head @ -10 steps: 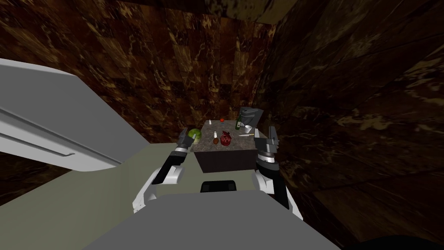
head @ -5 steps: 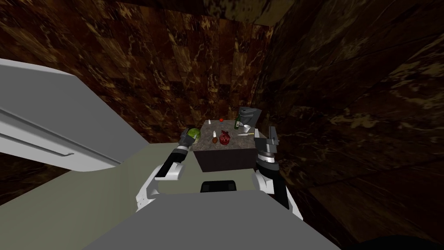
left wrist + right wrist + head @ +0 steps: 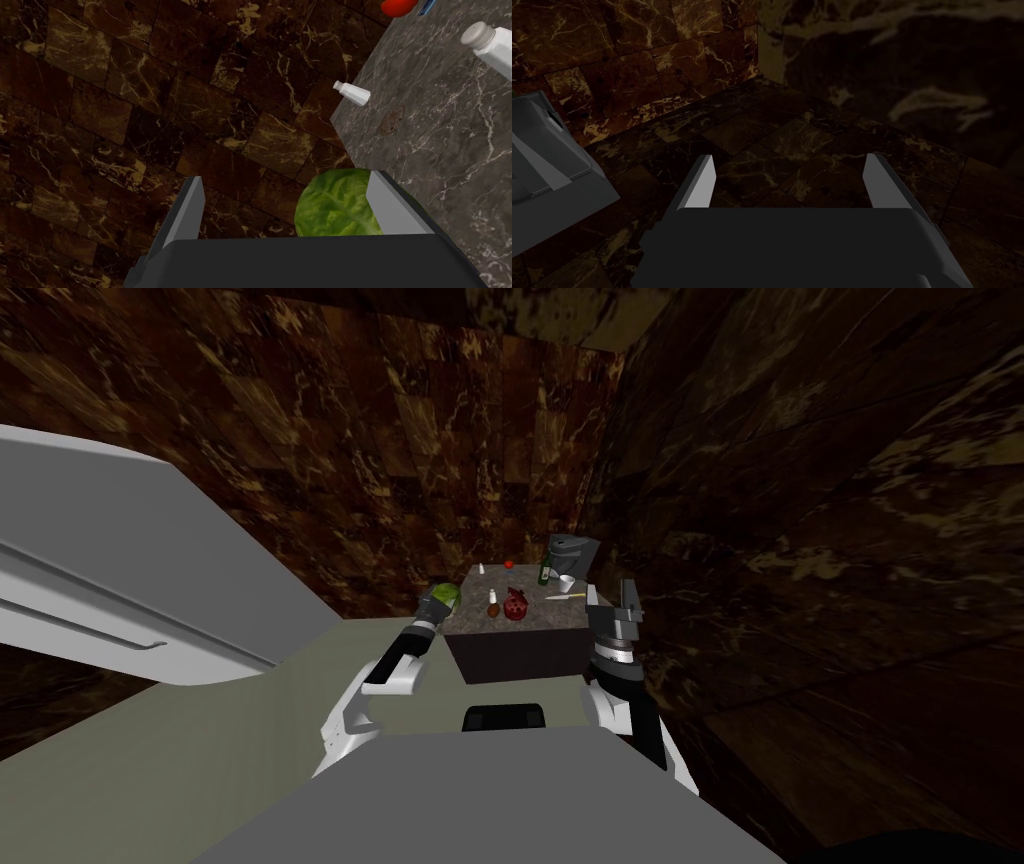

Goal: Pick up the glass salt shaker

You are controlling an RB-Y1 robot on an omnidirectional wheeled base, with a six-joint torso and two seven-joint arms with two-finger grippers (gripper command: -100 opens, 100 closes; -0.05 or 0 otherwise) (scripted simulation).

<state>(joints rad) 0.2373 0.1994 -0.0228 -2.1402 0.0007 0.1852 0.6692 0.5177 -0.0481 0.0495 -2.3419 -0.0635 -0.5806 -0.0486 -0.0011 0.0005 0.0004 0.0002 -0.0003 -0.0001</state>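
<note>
One grey marbled counter (image 3: 440, 150) sits between the left gripper (image 3: 286, 177) and the right gripper (image 3: 789, 157), both with fingers apart and empty, with a green lettuce (image 3: 330, 205) just ahead of the left one, a white shaker (image 3: 351, 93) at the counter's far left edge and a second shaker (image 3: 492, 42) nearer its middle; which one holds salt cannot be told.

We see a grey counter top (image 3: 450, 125) veined white, a leafy green lettuce (image 3: 335, 205), a white shaker (image 3: 352, 93) capped grey, a red tomato (image 3: 510, 564) at the top edge, and dark brown tiles (image 3: 400, 438), gold-veined, across the upper left.
</note>
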